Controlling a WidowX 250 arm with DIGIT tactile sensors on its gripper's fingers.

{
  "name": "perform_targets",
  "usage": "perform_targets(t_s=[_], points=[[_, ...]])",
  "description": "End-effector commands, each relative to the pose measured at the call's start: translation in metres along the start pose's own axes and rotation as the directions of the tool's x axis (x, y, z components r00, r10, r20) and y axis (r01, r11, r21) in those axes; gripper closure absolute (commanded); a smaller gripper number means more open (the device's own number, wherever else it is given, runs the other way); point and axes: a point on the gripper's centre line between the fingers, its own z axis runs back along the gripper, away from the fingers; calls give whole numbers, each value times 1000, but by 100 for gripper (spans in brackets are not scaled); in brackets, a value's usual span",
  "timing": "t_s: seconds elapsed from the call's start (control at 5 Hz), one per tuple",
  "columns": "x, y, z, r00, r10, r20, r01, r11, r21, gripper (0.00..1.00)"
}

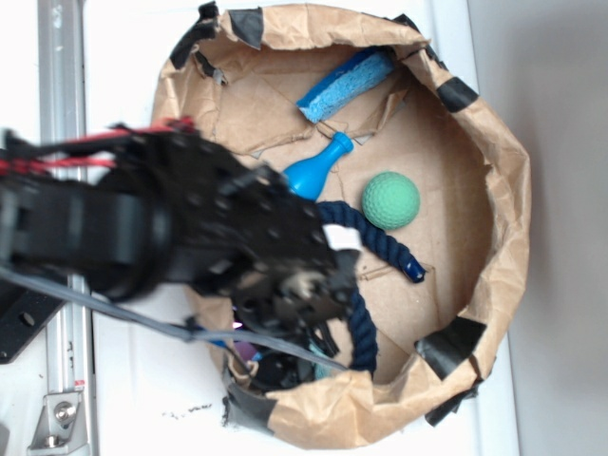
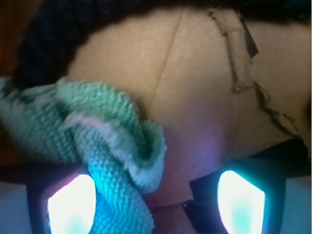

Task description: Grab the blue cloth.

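The blue cloth, a pale teal terry piece with soft folds, lies on the brown paper floor in the wrist view. One fold runs down between my fingers, against the left pad. The right pad stands far off with bare floor between. My gripper is open, low over the cloth. In the exterior view the gripper hangs over the lower left of the paper-lined basket, and the arm hides the cloth.
A thick navy rope curls right beside the gripper and shows behind the cloth. A green ball, a blue pin-shaped toy and a bright blue sponge lie farther in. The crumpled paper wall rings everything.
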Motion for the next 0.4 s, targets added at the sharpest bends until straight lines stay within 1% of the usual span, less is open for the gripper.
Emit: perform_targets(t_s=[0.0, 0.2], points=[[14, 6, 33, 995, -29, 97, 39, 993, -110, 0], [25, -10, 19, 997, -67, 42, 71, 991, -113, 0]])
